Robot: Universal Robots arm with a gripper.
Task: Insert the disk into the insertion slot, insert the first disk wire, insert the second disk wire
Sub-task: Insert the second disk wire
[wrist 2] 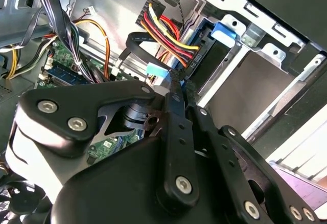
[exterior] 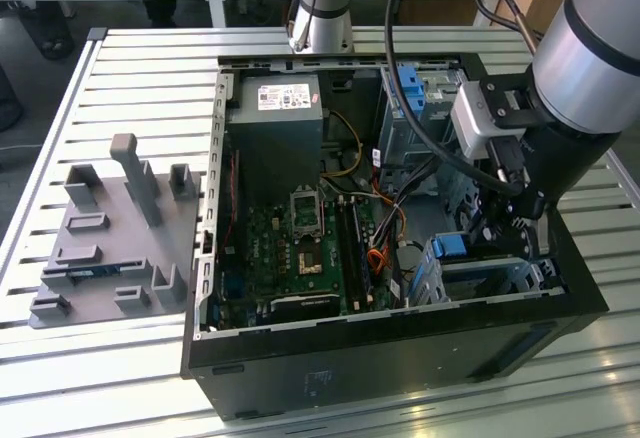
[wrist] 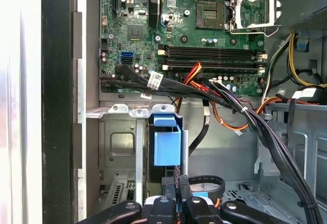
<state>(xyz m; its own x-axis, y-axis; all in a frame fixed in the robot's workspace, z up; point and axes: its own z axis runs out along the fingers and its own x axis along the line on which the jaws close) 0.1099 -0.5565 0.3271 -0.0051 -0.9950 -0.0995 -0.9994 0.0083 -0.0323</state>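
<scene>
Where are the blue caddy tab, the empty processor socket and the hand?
blue caddy tab (wrist: 167,147), first wrist view, on its flat front face.
processor socket (wrist: 254,13), first wrist view, on its open metal frame.
hand (wrist 2: 176,88), second wrist view, at its fingertips.
</scene>
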